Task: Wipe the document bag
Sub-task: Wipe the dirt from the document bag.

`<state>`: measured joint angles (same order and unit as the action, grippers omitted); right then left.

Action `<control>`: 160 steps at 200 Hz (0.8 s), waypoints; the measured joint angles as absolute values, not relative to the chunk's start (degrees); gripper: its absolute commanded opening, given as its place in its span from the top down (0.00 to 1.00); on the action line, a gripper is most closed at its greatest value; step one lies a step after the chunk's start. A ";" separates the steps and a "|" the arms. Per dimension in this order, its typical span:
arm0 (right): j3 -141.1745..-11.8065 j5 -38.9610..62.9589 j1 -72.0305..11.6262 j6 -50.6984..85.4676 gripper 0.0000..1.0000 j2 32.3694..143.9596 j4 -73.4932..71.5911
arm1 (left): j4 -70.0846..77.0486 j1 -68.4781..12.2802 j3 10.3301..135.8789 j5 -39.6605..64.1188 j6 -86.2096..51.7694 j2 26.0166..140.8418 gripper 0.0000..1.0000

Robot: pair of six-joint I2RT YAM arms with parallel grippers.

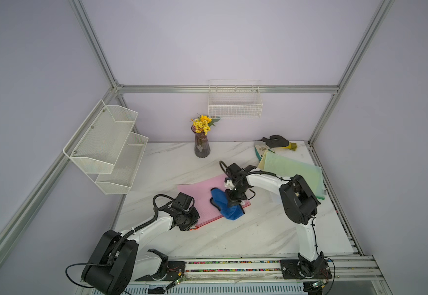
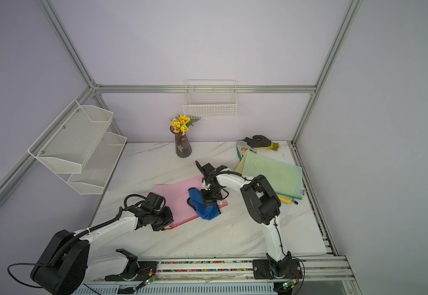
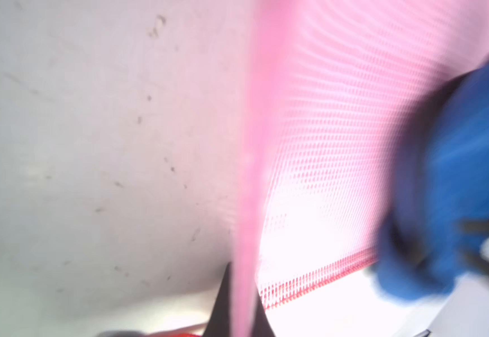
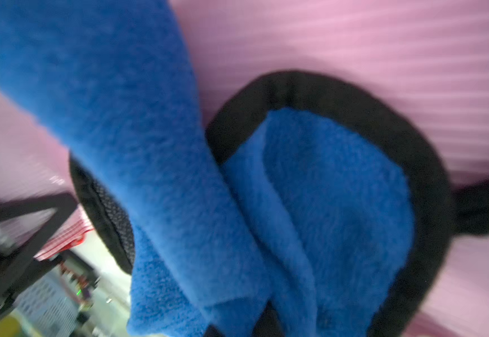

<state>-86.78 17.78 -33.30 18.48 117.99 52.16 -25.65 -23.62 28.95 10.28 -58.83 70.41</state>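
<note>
Locating the document bag (image 1: 200, 194) first: where does it lie? (Inspector)

Flat on the marble counter (image 1: 233, 237), pink mesh, about midway between the two arms, one corner toward the left arm. (Assistant)

And the left claw (image 1: 191, 227)? (Inspector)

Closed on the bag's near-left corner. The left wrist view shows the pink edge pinched between its dark fingers (image 3: 222, 303). (Assistant)

And the right claw (image 1: 234, 203)? (Inspector)

Closed on a blue cloth (image 1: 230, 213) with black trim, pointing down over the bag's near-right part. The cloth rests on the bag and hangs past its near edge onto the counter, in both top views. (Assistant)

Anything else on the counter? (Inspector)

A vase of yellow flowers (image 1: 202, 146) at the back, well apart from the bag. A stack of green and yellow folders (image 1: 294, 173) sits at the right rear, with gloves (image 1: 275, 141) behind it. Both wrist views are blurred, so finer detail cannot be told. (Assistant)
</note>
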 measured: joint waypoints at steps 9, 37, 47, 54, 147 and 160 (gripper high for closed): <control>-86.50 12.47 -30.09 17.85 1.00 116.36 53.39 | -26.06 -23.59 28.67 10.35 -58.26 69.80 1.00; -91.81 6.63 -29.30 15.64 1.00 117.23 56.88 | -27.68 -23.53 27.46 10.50 -57.36 67.51 1.00; -96.51 7.86 -32.38 14.79 1.00 119.52 57.82 | -27.97 -23.49 27.42 10.59 -57.32 67.35 1.00; -101.03 9.98 -35.24 14.28 1.00 121.91 58.24 | -27.97 -23.40 27.44 10.70 -57.25 67.42 1.00; -106.19 26.24 -40.51 19.11 1.00 132.75 48.99 | -32.97 -22.46 30.94 9.89 -55.83 66.43 1.00; -102.35 20.71 -35.70 19.09 1.00 128.77 49.91 | -35.33 -21.89 31.66 9.02 -55.88 63.53 1.00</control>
